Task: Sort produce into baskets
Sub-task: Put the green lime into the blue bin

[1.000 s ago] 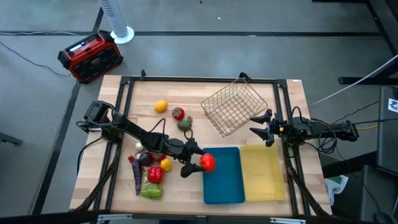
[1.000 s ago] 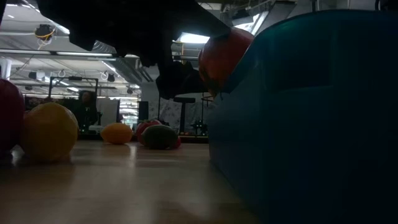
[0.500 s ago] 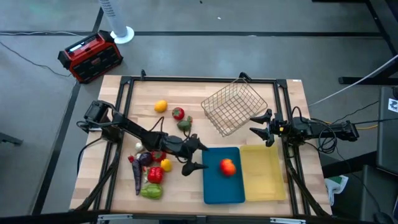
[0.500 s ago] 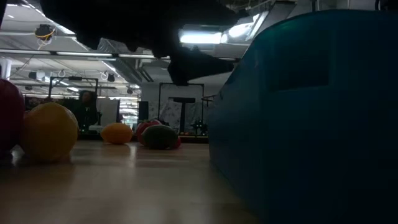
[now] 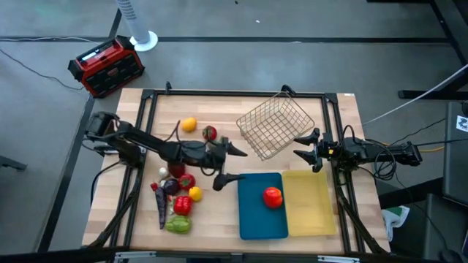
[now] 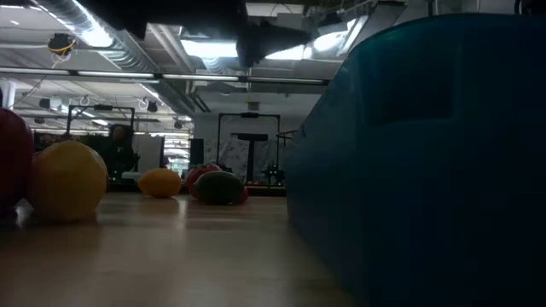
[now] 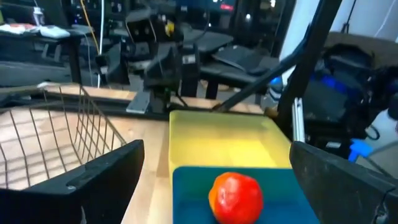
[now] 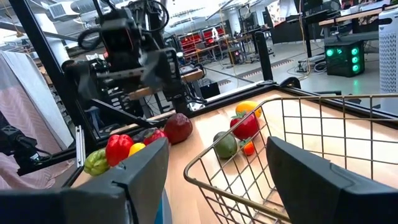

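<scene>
The left claw hung with jaws apart just beside the blue tray, where a red tomato lay. The right claw waited, jaws apart, beside the wire basket; other produce sat clustered on the table.

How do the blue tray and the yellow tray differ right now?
Colour: the blue tray is deep blue, while the yellow tray is pale yellow. Contents: the blue tray holds one red-orange fruit, while the yellow tray holds nothing. Position: the blue tray lies nearer the produce pile, while the yellow tray lies on the right arm's side. Both are flat rectangles lying side by side, long edges together.
</scene>
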Robot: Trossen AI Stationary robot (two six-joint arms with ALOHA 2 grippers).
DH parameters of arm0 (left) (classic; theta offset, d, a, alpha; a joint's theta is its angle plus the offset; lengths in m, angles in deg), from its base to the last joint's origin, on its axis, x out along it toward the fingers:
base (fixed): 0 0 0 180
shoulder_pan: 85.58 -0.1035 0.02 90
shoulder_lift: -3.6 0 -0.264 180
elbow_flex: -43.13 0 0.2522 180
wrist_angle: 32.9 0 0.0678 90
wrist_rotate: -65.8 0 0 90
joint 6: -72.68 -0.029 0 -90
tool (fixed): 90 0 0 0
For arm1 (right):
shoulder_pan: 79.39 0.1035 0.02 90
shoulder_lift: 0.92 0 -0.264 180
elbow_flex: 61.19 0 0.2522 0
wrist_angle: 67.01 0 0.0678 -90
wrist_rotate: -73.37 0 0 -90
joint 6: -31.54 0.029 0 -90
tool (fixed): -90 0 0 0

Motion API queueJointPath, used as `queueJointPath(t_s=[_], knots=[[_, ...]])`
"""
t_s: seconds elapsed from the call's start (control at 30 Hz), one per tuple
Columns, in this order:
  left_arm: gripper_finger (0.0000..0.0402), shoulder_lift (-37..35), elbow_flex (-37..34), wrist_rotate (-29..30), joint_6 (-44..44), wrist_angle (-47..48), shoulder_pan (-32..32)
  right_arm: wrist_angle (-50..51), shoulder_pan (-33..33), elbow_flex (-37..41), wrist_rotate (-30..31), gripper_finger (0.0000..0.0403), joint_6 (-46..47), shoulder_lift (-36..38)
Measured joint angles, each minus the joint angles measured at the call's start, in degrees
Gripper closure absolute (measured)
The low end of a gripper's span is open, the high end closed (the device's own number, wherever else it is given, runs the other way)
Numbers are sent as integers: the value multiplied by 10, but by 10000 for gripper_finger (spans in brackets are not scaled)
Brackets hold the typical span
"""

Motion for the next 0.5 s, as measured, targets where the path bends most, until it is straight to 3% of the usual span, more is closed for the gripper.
queueJointPath(t_s=[0.17,0.5], knots=[[3,-33,0,-1,4,43,-10,0,0,0,0,134,0,0],[3,-61,0,33,28,353,-79,0,0,0,0,134,0,0]])
